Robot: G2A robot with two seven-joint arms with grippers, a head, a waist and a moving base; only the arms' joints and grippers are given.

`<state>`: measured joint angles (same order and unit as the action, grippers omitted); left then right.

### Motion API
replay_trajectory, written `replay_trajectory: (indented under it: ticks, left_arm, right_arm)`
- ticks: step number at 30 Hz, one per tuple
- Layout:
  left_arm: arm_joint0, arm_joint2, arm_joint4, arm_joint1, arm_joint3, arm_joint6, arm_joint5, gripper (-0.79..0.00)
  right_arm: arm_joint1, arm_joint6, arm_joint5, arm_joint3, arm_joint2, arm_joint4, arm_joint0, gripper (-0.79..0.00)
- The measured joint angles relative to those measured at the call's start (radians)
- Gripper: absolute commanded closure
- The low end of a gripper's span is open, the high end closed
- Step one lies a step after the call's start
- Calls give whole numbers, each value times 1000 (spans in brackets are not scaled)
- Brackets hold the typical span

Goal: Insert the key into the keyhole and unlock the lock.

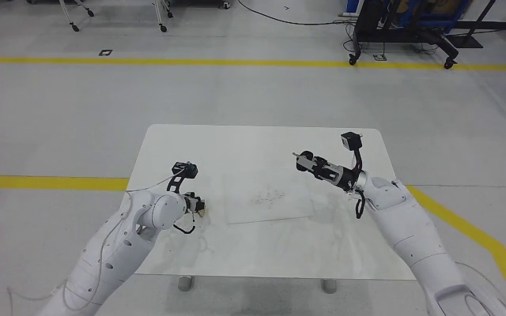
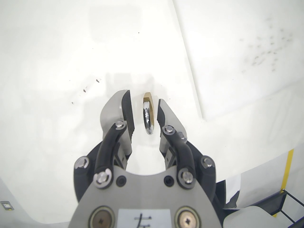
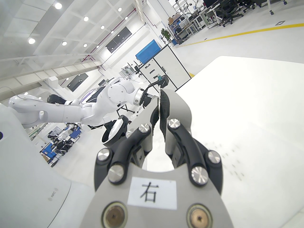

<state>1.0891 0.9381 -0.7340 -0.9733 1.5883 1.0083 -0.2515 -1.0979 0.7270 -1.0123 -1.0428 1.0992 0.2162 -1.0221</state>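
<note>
Currently the left gripper (image 2: 144, 98) is hanging low over the left part of the table (image 1: 237, 142), jaws released and straddling the lock (image 2: 148, 116). The lock is apparently standing on edge on the tabletop between the two pads, with a slim gap showing on either side, so nothing is gripping it yet. It is presenting edge-on, brass body (image 2: 150, 103) away from the wrist and chrome shackle (image 2: 147, 122) toward it; the keyhole is not showing. Judging by the material, it is going to handle as a small, dense, rigid piece with smooth, slippery faces. The grip is best taken across the flat sides of the body, since the shackle would be liable to swivel, and the keyhole end should be left free. Moving right, a thin white mat (image 1: 269, 197) with dark specks is lying mid-table, its near edge just beside the lock. Further right, the right gripper (image 3: 160, 94) is sitting raised over the right side of the table, well apart from the lock, jaws clenched. A thin sliver is poking past its tips, which I am taking for the key (image 1: 295, 154). That would be light, stiff and prone to twisting between the pads.
</note>
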Motion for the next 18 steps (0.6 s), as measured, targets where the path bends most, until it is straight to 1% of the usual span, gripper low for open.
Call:
replay_trajectory:
  ticks: [13,15,17,18]
  left_arm:
    - [6,4,-15,-9,2,35,2,-222]
    - [8,5,-17,-10,5,38,0,-268]
    - [11,7,-23,-11,9,40,-2,-222]
    - [12,8,-24,-11,10,39,-3,-154]
  right_arm:
    - [0,0,0,0,0,0,0,0]
    - [0,0,0,0,0,0,0,0]
    - [0,0,0,0,0,0,0,0]
    - [0,0,0,0,0,0,0,0]
